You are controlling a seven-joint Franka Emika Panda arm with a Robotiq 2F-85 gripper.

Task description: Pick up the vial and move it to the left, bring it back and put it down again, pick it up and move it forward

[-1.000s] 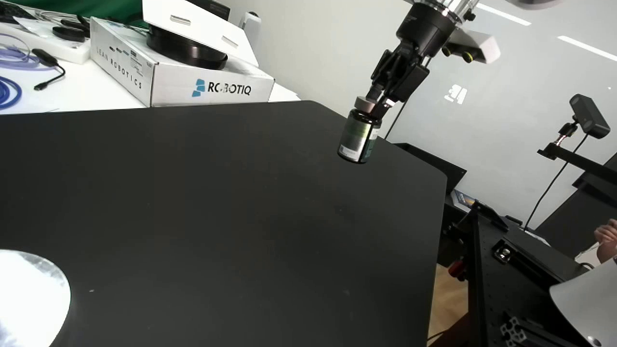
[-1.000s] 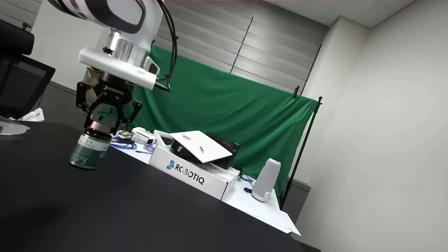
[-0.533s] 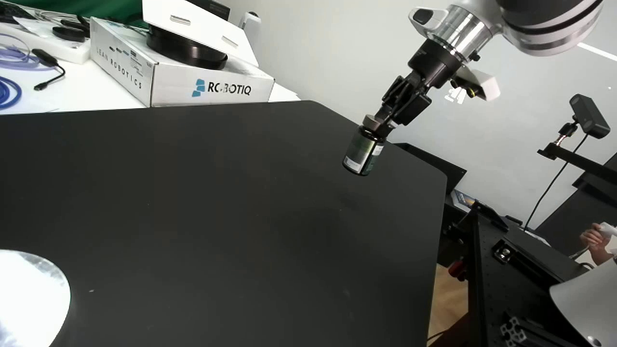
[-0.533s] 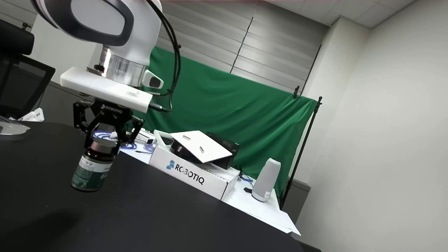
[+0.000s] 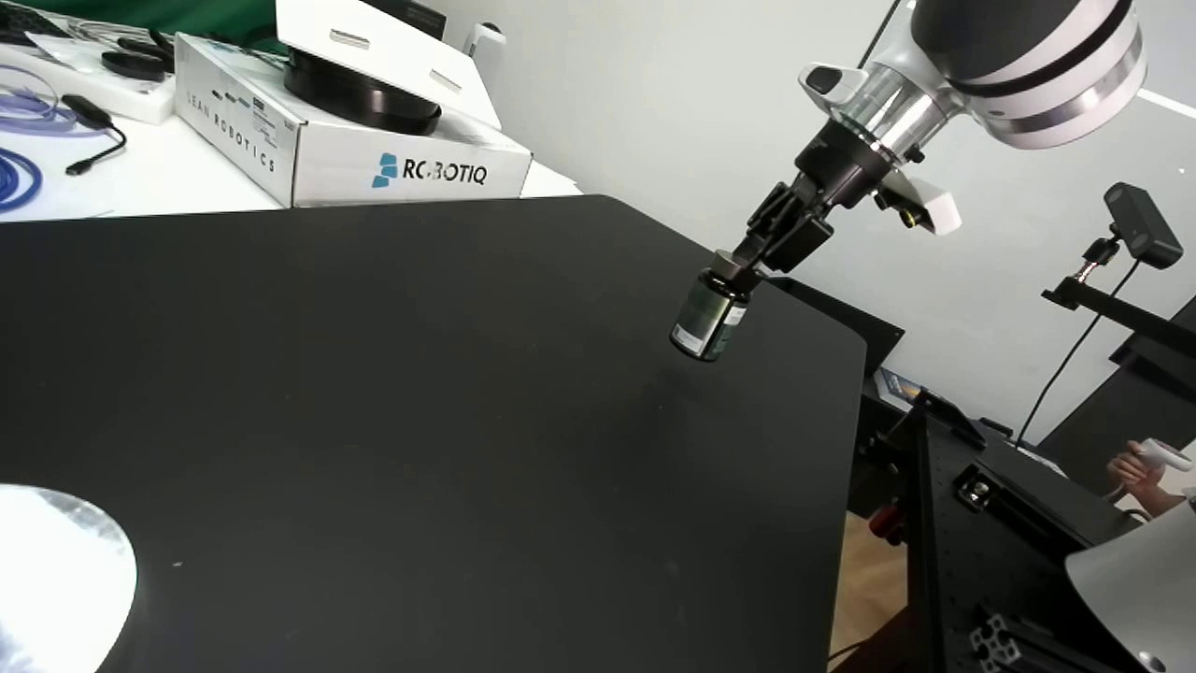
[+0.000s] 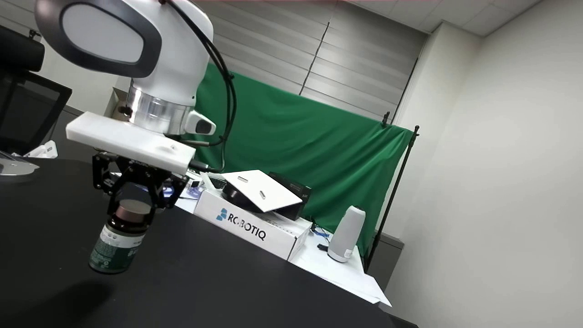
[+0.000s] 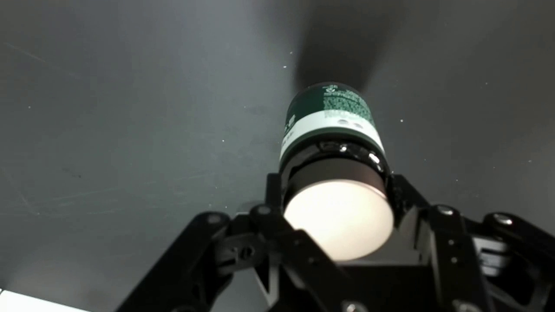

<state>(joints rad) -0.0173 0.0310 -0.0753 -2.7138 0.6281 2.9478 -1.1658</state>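
1. At the middle of the wrist view, the pincer (image 7: 334, 195) grasps the vial (image 7: 336, 151) at or just under the cap (image 7: 340, 219) — presumably to leave the lower end (image 7: 331, 93) free for setting down. Capped as it is, its contents are hidden.
2. In an exterior view, the vial leans with the arm (image 5: 860, 121) over the black counter (image 5: 420, 421); it would likely need straightening before it could stand. Behind, a white carton (image 5: 402, 192) bears a dark round piece (image 5: 360, 98) with a white panel (image 5: 392, 51) on top; whether anything is inside cannot be seen. A pale round thing (image 5: 56, 579), cut off by the frame, shows too little to judge.
3. In an exterior view, a shadow (image 6: 82, 296) lies on the counter just apart from the vial's lower end — the vial hangs aloft, likely for one of the task's carries; which one, I cannot tell.
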